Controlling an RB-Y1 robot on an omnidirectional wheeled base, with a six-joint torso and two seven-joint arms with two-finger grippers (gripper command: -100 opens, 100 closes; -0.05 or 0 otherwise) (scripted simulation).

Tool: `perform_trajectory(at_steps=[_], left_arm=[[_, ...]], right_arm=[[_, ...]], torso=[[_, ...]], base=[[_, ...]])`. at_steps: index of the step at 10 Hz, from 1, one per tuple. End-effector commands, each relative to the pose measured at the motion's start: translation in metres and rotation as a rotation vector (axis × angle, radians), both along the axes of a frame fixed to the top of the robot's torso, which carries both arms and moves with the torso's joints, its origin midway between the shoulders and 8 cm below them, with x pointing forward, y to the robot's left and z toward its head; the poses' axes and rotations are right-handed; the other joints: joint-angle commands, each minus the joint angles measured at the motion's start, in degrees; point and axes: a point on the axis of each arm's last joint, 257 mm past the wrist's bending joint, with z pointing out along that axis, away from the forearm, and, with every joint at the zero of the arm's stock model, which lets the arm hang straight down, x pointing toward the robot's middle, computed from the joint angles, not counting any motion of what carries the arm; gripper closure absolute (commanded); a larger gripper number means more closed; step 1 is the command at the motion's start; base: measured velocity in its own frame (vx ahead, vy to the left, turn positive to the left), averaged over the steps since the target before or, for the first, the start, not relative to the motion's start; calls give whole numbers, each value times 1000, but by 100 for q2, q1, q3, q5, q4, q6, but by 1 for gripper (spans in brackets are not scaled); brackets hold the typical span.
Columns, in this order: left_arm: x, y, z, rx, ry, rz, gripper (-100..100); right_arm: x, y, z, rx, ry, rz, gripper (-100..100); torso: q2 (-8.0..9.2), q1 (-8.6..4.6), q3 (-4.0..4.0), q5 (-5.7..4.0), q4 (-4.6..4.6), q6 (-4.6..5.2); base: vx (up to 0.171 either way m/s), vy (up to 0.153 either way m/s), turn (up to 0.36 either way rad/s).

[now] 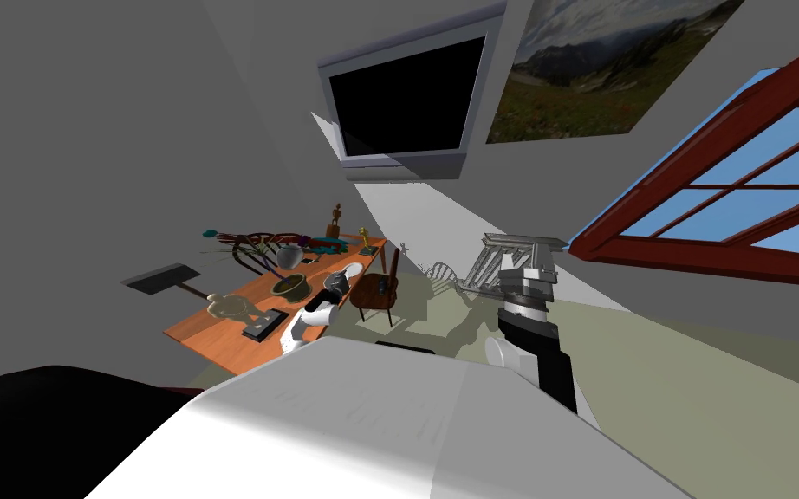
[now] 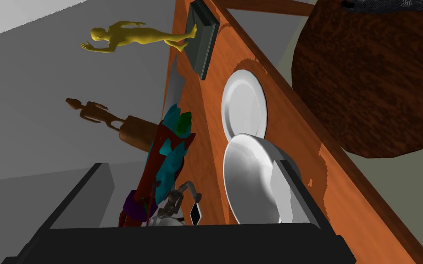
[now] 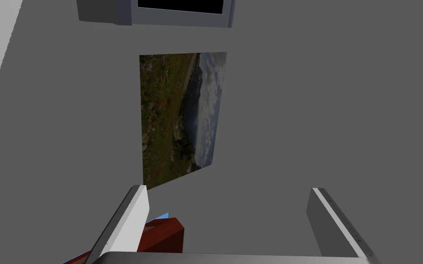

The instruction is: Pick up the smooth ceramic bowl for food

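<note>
The white bowl [image 2: 247, 183] sits on the desk [image 2: 206, 114] beyond the left gripper's [image 2: 192, 167] wide-apart fingers, not yet squeezed or lifted; the right gripper [image 3: 226, 189] is apart too.

Left arm [image 1: 307, 322] reaches forward and low, to the left of the chest, with the left gripper [image 1: 334, 282] at its end. Its fingers [image 2: 283, 190] stand apart. Right arm [image 1: 554, 359] is raised at the right side, forearm near upright. Right gripper [image 3: 226, 190] points upward, blades wide apart, holding nothing.

Grey walls [image 1: 86, 130], olive floor [image 1: 692, 390], orange wood table [image 1: 207, 338], red-framed window [image 1: 740, 195] w/ blue sky.
</note>
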Motion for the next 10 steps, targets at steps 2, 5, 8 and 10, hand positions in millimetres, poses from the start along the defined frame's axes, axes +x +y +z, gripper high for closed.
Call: perform_trajectory(at_steps=[2, 5, 8, 10], left_arm=[[-3, 3, -19, -22, 73, 3, -100], [-7, 6, -44, -52, 166, 5, -100], [-13, 8, -66, -79, 254, 5, -100], [-19, 8, -79, -95, 313, 4, -100]], right_arm=[[0, 0, 0, 0, 0, 0, 0], [0, 0, 0, 0, 0, 0, 0], [0, 0, 0, 0, 0, 0, 0], [0, 0, 0, 0, 0, 0, 0]], torso=[[-1, 4, 0, 0, 0, 0], [-1, 6, 0, 2, 0, 0], [-3, 10, -2, 2, -1, -1], [-11, 16, -6, 4, -2, -1]], base=[[10, 42, 3], [15, 54, 7], [25, 68, 14], [42, 74, 9]])
